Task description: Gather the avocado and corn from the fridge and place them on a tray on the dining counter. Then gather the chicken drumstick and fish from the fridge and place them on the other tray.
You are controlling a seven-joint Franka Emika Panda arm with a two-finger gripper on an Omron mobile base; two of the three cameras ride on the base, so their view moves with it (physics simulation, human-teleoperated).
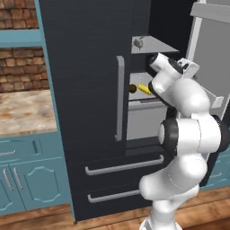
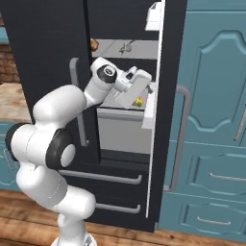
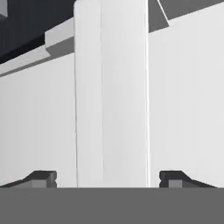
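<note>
Gripper point(image 3: 108, 178) inside the open fridge point(image 1: 85, 90), jaws spread wide and empty, 2 tips flanking a pale upright panel point(image 3: 111, 96) dead ahead. Corn point(image 1: 144, 89) and avocado point(image 1: 132, 88) lying side by side on the middle shelf, off to the left of the hand, corn's long axis slanting along the shelf. Judged: jaws facing the wrong way, needing a swing left toward the shelf before any pickup.

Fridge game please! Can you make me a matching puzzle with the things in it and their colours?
Things:
1. corn
2. avocado
3. fridge door
4. fridge door handle

Colours:
A. grey
B. bright yellow
C. charcoal black
D. dark brownish

Pairs: 1-B, 2-D, 3-C, 4-A
</note>
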